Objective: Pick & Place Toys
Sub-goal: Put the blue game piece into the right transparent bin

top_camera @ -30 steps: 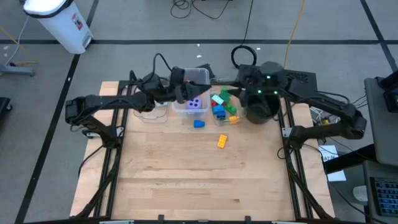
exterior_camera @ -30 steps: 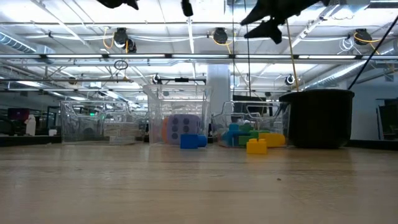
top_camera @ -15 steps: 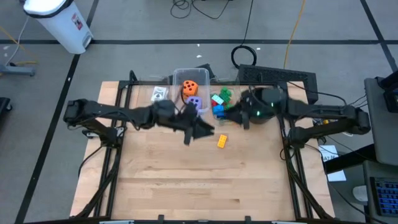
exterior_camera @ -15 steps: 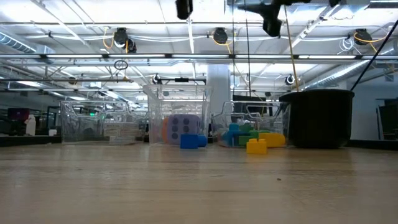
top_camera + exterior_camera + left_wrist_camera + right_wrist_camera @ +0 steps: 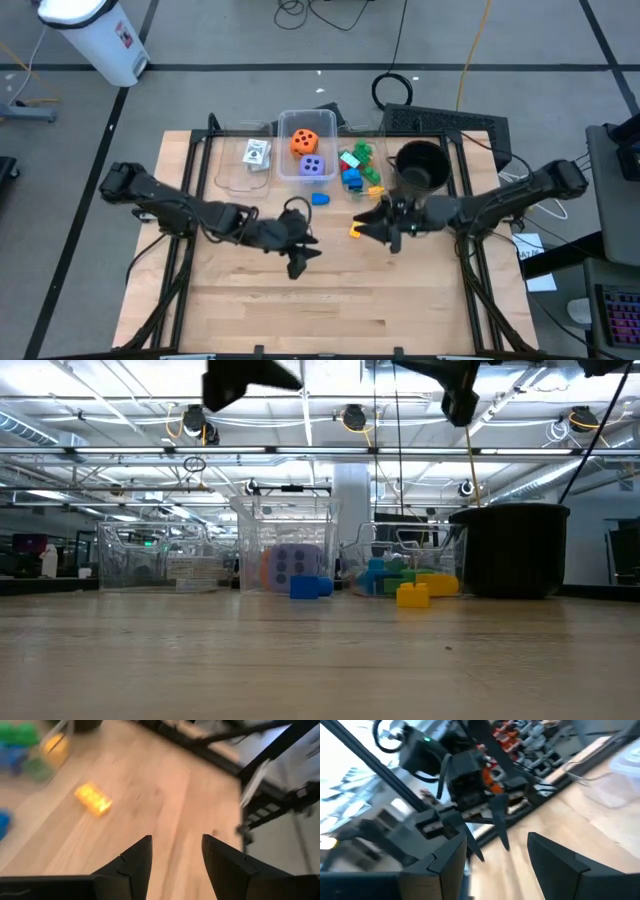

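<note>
A yellow brick (image 5: 355, 231) lies flat on the wooden table; it also shows in the left wrist view (image 5: 93, 799) and the low view (image 5: 412, 595). A blue brick (image 5: 319, 199) lies in front of the middle bin. An orange die (image 5: 304, 142) and a purple die (image 5: 313, 167) sit in that bin (image 5: 283, 172). White cards (image 5: 255, 153) lie in the left bin, and several bricks (image 5: 358, 168) in the right one. My left gripper (image 5: 304, 255) is open and empty above the table's middle. My right gripper (image 5: 367, 228) is open and empty just right of the yellow brick.
A black pot (image 5: 420, 165) stands at the far right of the table, next to the bin of bricks. The two grippers face each other closely across the yellow brick. The near half of the table (image 5: 320, 310) is bare wood.
Both arms have swung away from the bins and the pot at the far edge toward the table's middle. My left gripper has gone toward the near edge; my right gripper has gone toward the near edge and the left, ending beside the yellow brick. No toy has moved.
</note>
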`<state>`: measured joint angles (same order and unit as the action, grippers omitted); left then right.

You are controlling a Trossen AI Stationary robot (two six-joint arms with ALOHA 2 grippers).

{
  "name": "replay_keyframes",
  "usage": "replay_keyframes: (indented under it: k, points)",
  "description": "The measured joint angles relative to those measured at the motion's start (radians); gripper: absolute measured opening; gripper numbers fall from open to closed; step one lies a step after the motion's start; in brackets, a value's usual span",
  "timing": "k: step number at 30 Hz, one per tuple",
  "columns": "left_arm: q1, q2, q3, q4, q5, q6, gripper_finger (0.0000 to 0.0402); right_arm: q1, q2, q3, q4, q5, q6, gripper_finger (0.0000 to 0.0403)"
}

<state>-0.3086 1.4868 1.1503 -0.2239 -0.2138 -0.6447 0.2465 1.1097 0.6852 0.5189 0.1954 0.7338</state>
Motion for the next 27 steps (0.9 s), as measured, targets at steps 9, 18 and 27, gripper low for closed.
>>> replay_keyframes:
  k: [9, 18, 27]
  points:
    - [-0.004, 0.000, -0.091, -0.071, -0.109, -0.248, 0.0175, 0.083, 0.144, -0.004, -0.014, 0.120, -0.019, 0.0203]
    - [0.135, 0.000, -0.376, 0.348, 0.019, -0.343, 0.0175, 0.103, 0.207, -0.004, -0.040, 0.123, -0.010, 0.0203]
    - [0.269, 0.019, -0.489, 0.449, -0.032, -0.498, 0.0175, 0.103, 0.204, -0.004, -0.118, 0.115, -0.014, 0.0203]
